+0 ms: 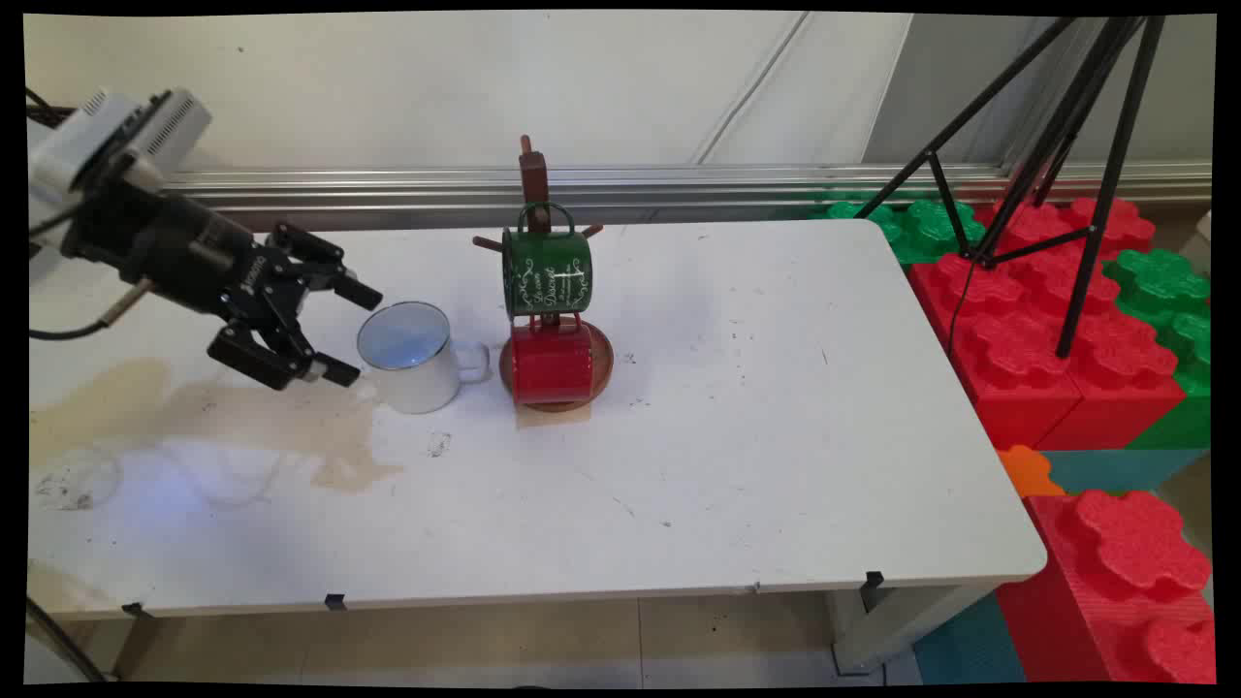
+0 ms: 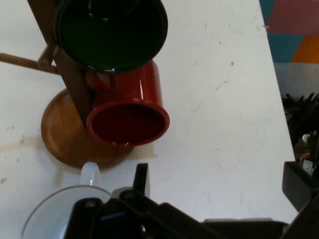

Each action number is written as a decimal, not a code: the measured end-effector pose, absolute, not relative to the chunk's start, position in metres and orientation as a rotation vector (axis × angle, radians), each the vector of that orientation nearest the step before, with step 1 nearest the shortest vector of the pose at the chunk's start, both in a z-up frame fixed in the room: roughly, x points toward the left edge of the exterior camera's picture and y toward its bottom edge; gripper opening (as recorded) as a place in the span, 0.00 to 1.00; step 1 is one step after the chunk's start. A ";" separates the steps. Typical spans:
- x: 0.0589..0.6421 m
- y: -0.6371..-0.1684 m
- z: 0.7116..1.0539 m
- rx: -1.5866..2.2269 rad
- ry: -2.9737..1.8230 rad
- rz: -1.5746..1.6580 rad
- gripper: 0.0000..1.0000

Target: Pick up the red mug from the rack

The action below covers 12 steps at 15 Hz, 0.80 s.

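Main view: claw (image 1: 346, 330) spread beside glossy cylindrical white mug (image 1: 419, 357).

A white enamel-looking mug (image 1: 417, 357) is showing a smooth, glossy wall beside the wooden mug tree (image 1: 543, 291), whose brown stand is looking matt and turned. On that tree, a green mug (image 1: 546, 270) and a red mug (image 1: 552, 362) are gleaming with a glossy enamel finish. Under the tree, the white table (image 1: 756, 436) is lying smooth, scuffed and stained brown. The black gripper (image 1: 344, 330) is looking like matt plastic and metal.
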State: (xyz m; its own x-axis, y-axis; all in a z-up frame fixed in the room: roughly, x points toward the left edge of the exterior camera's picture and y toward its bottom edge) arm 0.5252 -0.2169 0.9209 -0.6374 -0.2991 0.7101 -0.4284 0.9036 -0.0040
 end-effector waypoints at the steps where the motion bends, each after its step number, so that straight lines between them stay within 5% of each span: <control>1: 0.524 -0.217 0.916 0.524 -2.306 0.219 1.00; 12: 0.501 -0.231 0.867 0.599 -2.295 0.208 1.00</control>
State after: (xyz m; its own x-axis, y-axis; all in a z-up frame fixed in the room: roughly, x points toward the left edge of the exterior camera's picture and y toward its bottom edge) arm 0.5005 -0.2310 0.8668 -0.6155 -0.3580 0.7022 -0.4784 0.8777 0.0282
